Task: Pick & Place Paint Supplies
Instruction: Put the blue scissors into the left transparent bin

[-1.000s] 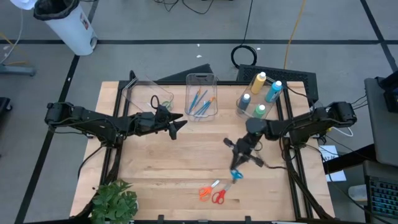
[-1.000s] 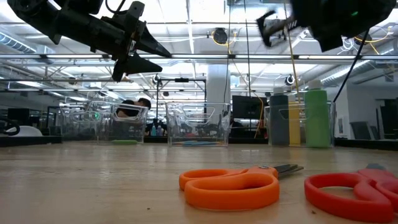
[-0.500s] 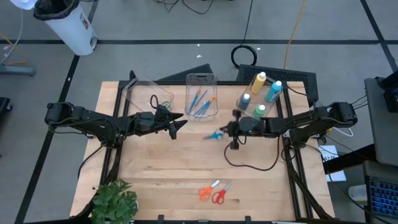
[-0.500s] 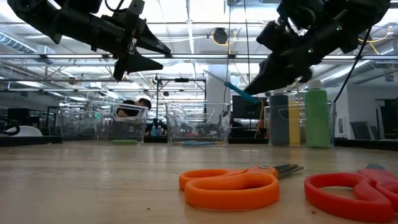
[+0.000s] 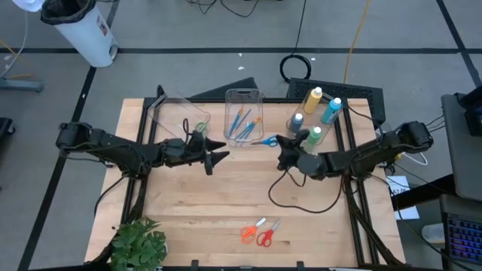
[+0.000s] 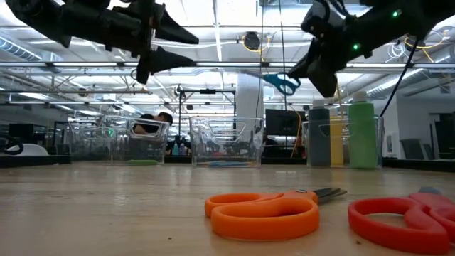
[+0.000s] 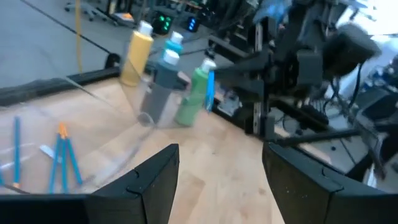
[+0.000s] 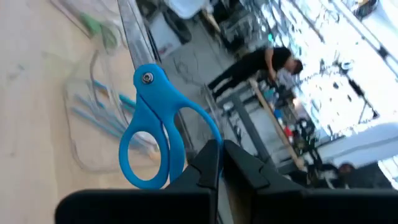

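Note:
My right gripper [image 5: 280, 144] hangs above the table just off the near end of the middle clear bin [image 5: 245, 96], shut on blue scissors [image 5: 264, 141]. That bin holds thin blue and orange brushes [image 7: 62, 155]. My left gripper [image 5: 216, 156] stands open in the air near the left bin [image 5: 167, 107], with nothing between its fingers [image 7: 152, 180]. The left bin holds green scissors [image 5: 199, 125]. Paint bottles [image 5: 312, 117] stand upright in the right bin. Orange scissors [image 6: 266, 212] and red scissors [image 6: 402, 220] lie flat near the table's near edge. My right gripper pinches one handle loop [image 8: 208, 127] of the blue scissors between its two shut fingers [image 8: 208, 163]. The fingers come roughly level from the table's right. The blades [image 8: 127, 28] point away from the gripper toward the middle bin. The scissors are lifted well clear of the table.
A green leafy plant [image 5: 139, 242] stands at the near left corner. A black cable [image 5: 301, 197] loops over the table below the right arm. Bare wood lies in the table's middle. In the low view a person [image 6: 153, 122] shows in the room beyond the bins.
My right gripper has gone toward the table's far edge with the blue scissors, rolling its wrist. The scissors, which hung below it toward the near edge, now stick out level toward the middle bin.

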Action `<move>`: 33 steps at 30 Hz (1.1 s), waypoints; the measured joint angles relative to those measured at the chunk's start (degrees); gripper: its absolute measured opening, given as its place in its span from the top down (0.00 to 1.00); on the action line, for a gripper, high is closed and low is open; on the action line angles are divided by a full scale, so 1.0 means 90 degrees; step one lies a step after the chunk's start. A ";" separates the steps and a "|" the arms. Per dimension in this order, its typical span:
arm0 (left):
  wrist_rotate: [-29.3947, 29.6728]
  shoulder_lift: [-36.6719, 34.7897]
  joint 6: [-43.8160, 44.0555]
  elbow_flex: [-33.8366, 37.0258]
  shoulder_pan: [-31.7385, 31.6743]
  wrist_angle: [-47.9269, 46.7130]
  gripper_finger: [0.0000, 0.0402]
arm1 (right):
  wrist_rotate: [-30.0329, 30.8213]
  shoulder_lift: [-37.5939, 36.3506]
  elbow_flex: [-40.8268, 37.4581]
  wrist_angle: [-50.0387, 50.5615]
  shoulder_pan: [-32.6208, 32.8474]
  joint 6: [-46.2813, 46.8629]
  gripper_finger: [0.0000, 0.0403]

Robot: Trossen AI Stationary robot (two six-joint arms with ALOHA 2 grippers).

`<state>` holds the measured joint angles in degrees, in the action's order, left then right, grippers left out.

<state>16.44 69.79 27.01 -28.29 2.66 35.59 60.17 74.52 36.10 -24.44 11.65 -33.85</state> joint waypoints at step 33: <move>0.0068 0.2969 -0.1148 -0.2285 -0.0013 0.0479 0.40 | -0.0047 0.0000 0.0002 -0.0436 0.0261 -0.0488 1.00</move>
<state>17.06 96.51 16.68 -48.86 2.55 39.90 59.75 74.52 36.12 -28.36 14.00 -38.24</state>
